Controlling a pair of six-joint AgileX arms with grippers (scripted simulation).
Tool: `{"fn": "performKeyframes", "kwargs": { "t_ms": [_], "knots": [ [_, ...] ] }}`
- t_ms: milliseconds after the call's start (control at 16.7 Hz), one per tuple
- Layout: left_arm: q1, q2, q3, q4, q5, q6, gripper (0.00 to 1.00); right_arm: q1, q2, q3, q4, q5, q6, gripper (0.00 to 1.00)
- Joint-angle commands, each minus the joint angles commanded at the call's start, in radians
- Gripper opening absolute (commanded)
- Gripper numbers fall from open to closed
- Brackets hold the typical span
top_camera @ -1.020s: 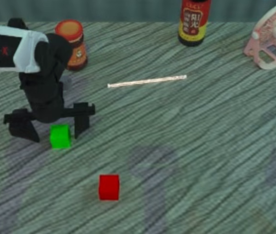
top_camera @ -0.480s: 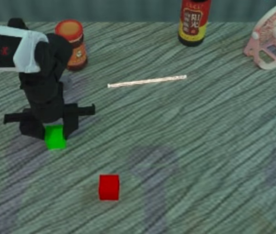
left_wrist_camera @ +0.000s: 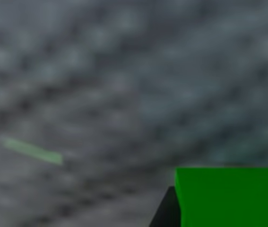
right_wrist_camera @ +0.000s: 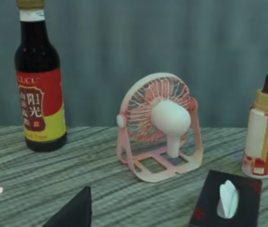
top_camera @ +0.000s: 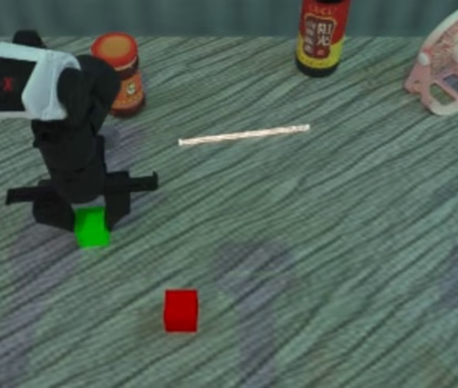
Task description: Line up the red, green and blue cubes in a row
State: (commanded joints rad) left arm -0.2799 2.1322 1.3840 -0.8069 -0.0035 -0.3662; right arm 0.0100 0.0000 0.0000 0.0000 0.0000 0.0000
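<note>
The red cube (top_camera: pixel 181 310) sits alone on the striped table (top_camera: pixel 334 242), nearest the front edge. Behind it and to its left, the green cube (top_camera: pixel 92 227) is clamped between the fingers of the left pincer (top_camera: pixel 90 212), which has come in tight against both its sides; the left wrist view shows the cube's green face (left_wrist_camera: pixel 230 196) filling one corner over the blurred table. No blue cube shows in any view. Farther back from the red cube lies a thin pale stick (top_camera: pixel 244 134). Beyond that, an orange-lidded jar (top_camera: pixel 119 71) stands just behind the left arm, a dark sauce bottle (top_camera: pixel 322 36) stands at the back edge, and a pink desk fan (top_camera: pixel 451 65) stands at the far right. The right pincer is not seen from above, and I cannot tell how its fingers stand.
</note>
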Motion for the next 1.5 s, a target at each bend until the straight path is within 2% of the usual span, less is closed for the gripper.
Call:
{"fn": "performKeyframes", "kwargs": {
  "t_ms": [420,840,1020,1380,1500],
  "knots": [
    [0.017,-0.086,0.124,-0.219,-0.001,-0.003,0.0,0.0,0.0,0.0,0.0,0.0,0.0,1.0],
    [-0.002,-0.095,0.142,-0.242,-0.002,-0.015,0.0,0.0,0.0,0.0,0.0,0.0,0.0,1.0],
    [-0.101,-0.084,0.167,-0.264,-0.004,-0.1,0.0,0.0,0.0,0.0,0.0,0.0,0.0,1.0],
    [-0.443,-0.073,0.226,-0.324,-0.011,-0.366,0.0,0.0,0.0,0.0,0.0,0.0,0.0,1.0],
    [-0.524,-0.077,0.239,-0.336,-0.012,-0.436,0.0,0.0,0.0,0.0,0.0,0.0,0.0,1.0]
  ]
}}
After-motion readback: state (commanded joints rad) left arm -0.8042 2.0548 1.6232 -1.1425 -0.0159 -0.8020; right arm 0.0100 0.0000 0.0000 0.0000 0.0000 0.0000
